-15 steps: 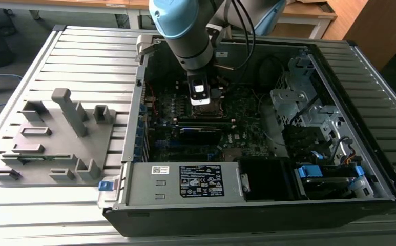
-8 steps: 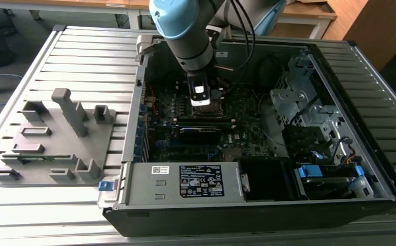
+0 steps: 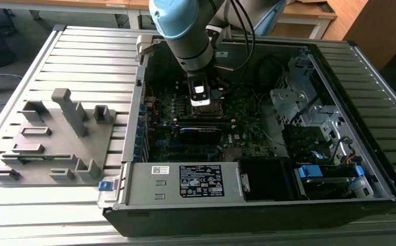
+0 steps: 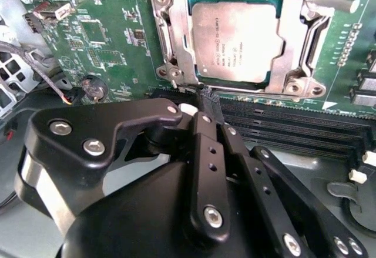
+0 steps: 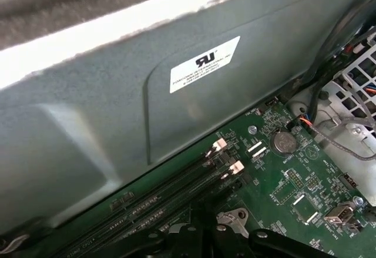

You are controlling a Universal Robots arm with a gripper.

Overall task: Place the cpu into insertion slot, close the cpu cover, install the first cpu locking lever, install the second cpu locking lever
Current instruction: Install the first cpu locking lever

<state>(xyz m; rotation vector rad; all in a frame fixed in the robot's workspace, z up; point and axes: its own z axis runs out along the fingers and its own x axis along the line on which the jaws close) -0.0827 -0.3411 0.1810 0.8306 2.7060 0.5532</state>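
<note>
Silver-grey, the cpu (image 4: 235,40) lies seated in the insertion slot (image 4: 176,40) under the closed cpu cover (image 4: 294,34). Just beside its edge, the black end effector (image 4: 208,102) has its fingers pressed together, holding nothing.

Arm (image 3: 184,36): light-blue joint cap over a grey tube, black cables running alongside. Hand (image 4: 205,114): matte black linkage bars, silver hex-socket screws at the pivots, small holes along the middle finger (image 4: 205,152), a silvery band on its side.

arm (image 3: 184,36) reaching steeply down, pincer (image 4: 208,102) closed
</note>
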